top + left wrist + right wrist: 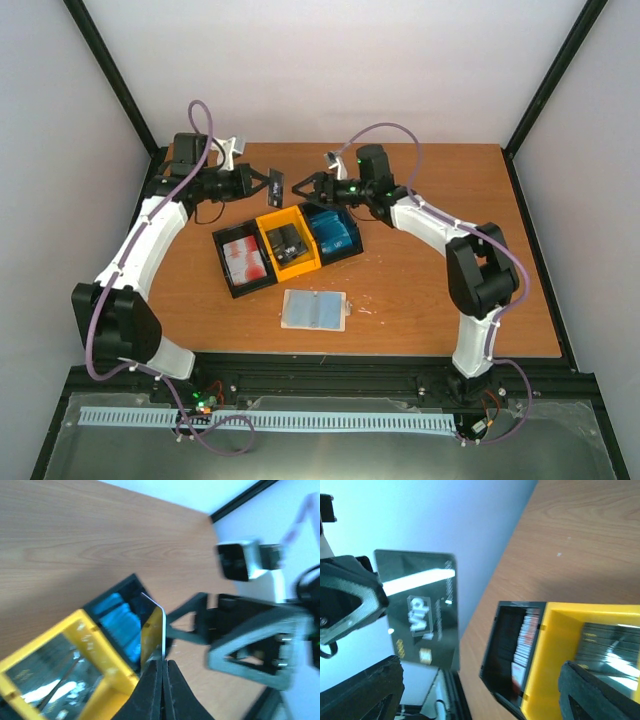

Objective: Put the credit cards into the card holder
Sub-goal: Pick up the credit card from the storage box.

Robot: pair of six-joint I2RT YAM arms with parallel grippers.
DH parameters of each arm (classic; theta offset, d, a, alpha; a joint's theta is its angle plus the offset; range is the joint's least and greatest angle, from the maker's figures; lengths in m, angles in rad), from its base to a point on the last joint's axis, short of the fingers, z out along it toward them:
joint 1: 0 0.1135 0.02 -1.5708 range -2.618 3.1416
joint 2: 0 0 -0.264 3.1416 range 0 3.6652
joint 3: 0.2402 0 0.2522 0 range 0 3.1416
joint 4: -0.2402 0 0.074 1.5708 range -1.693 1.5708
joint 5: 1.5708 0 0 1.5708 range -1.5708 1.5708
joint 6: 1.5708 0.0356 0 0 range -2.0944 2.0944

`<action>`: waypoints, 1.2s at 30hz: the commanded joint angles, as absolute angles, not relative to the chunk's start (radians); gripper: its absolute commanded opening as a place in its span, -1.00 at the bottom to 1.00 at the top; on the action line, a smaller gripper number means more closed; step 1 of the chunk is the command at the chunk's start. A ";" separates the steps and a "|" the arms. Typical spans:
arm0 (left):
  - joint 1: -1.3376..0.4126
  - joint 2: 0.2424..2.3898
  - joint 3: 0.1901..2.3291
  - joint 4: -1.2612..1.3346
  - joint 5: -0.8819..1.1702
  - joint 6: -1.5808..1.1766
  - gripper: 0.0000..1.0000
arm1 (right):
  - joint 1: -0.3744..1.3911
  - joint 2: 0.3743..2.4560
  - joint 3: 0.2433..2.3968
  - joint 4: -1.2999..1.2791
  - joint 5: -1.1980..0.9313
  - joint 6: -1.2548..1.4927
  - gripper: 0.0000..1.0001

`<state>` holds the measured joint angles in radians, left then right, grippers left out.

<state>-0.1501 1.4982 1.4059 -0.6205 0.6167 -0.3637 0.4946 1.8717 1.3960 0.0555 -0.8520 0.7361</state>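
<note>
A single black card [422, 610] is held in the air above the far edge of the tray [223, 267], clear of the tabletop [420, 290]. Its face is dark and glossy, crossed by a pale stripe and marked with the letters "VIP" and a small gold mark near one corner. It is pinched by one edge in the left tool [266, 186], whose fingers [150, 690] are pressed together on it. In the left wrist view the card is seen edge-on, rising from between them.

The card holder [314, 310] is laid open and flat on the tabletop, just on the near side of the tray, with its pale grey-blue inside turned up. Whether anything sits in its pockets cannot be told.

The tray is divided into three compartments side by side. Red-and-white cards [245, 258] are stacked in the black left one, black cards [288, 243] in the yellow middle one, and blue cards [333, 230] in the black right one.

The left arm [150, 235] is bowed out to the left and brought across the far side of the tray, its tool pointed to the right. The right arm [440, 230] is arched in from the right, and the right tool [303, 187] faces the card from the other side, near it. Its fingers are spread wide, with nothing gripped between them.
</note>
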 commanded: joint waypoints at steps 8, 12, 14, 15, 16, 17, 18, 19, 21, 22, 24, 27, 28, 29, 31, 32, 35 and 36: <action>-0.083 1.452 1.291 -0.331 1.038 -0.712 -0.99 | 0.538 1.962 1.426 0.489 -1.020 1.110 0.34; -0.081 1.453 1.279 -0.273 1.070 -0.765 -0.99 | 0.538 1.983 1.381 0.758 -1.051 1.321 0.01; -0.081 1.465 1.300 -0.267 1.079 -0.785 -0.99 | 0.538 2.002 1.368 0.896 -1.056 1.426 -0.14; -0.081 1.468 1.312 -0.270 1.078 -0.787 -0.99 | 0.538 2.008 1.364 0.945 -1.051 1.465 -0.23; -0.080 1.469 1.320 -0.272 1.074 -0.789 -0.99 | 0.537 2.013 1.359 0.980 -1.046 1.495 -0.32; -0.080 1.467 1.327 -0.272 1.071 -0.791 -0.99 | 0.536 2.014 1.356 1.007 -1.040 1.517 -0.41; -0.078 1.466 1.328 -0.272 1.071 -0.792 -0.99 | 0.535 2.014 1.350 1.030 -1.033 1.535 -0.55; -0.077 1.464 1.327 -0.271 1.071 -0.795 -0.99 | 0.533 2.012 1.346 1.043 -1.028 1.543 -0.66; -0.072 1.458 1.318 -0.271 1.078 -0.801 -0.99 | 0.530 2.001 1.345 1.044 -1.021 1.544 -0.86; -0.069 1.455 1.310 -0.268 1.083 -0.808 -0.99 | 0.528 1.997 1.345 1.042 -1.020 1.543 -0.93; -0.061 1.448 1.302 -0.263 1.094 -0.816 -0.99 | 0.525 1.985 1.345 1.047 -1.021 1.544 -0.94; -0.053 1.442 1.298 -0.263 1.117 -0.821 -0.82 | 0.522 1.973 1.347 1.067 -1.036 1.553 -0.94; -0.052 1.442 1.297 -0.260 1.130 -0.819 -0.76 | 0.520 1.969 1.346 1.082 -1.043 1.563 -0.94; -0.052 1.441 1.295 -0.253 1.151 -0.817 -0.70 | 0.519 1.967 1.343 1.107 -1.048 1.582 -0.94; -0.052 1.442 1.289 -0.239 1.196 -0.820 -0.62 | 0.518 1.968 1.338 1.183 -1.058 1.649 -0.95; -0.052 1.441 1.286 -0.240 1.208 -0.816 -0.58 | 0.518 1.972 1.338 1.212 -1.066 1.684 -0.94; -0.052 1.433 1.268 -0.209 1.261 -0.827 -0.39 | 0.518 1.977 1.326 1.337 -1.077 1.813 -0.94; -0.052 1.429 1.258 -0.183 1.278 -0.844 -0.35 | 0.518 1.978 1.324 1.373 -1.079 1.848 -0.95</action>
<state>-0.0605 1.4666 1.2751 -0.2619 1.1740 -0.8162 0.5194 2.0026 1.3437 1.1606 -1.0508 1.6817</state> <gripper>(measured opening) 0.291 0.030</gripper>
